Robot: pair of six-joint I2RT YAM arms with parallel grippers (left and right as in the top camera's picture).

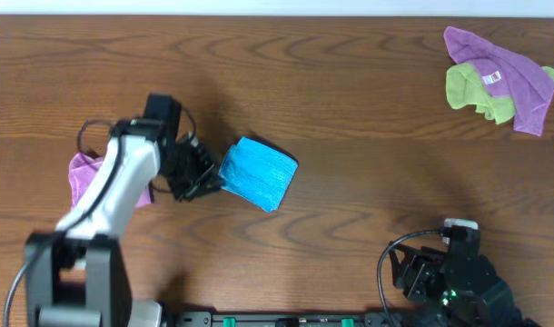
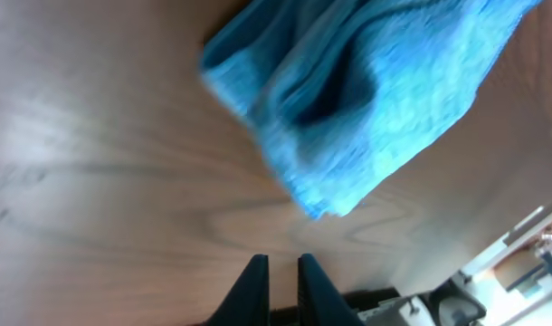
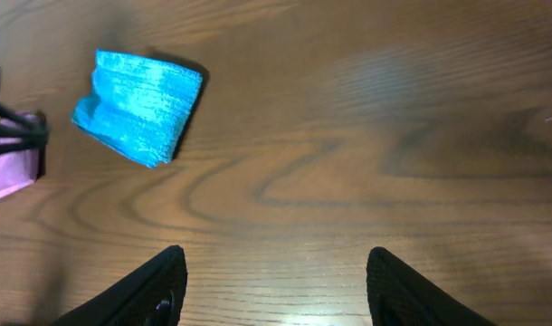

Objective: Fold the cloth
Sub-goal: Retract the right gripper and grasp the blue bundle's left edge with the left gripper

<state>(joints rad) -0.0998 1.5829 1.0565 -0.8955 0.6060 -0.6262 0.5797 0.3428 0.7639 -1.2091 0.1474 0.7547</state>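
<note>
The dark brown wood-grain table fills every view. The bright sky-blue soft terry cloth lies left of centre, already doubled into a thick, puffy pad. The left gripper sits just beside the cloth's left edge, its fingers nearly pressed together and holding nothing. The right gripper, fingers spread wide, hangs well apart near the front right. The cloth looks light, limp and grippy (its layers may slide apart), so pinching a corner through all layers seems best.
</note>
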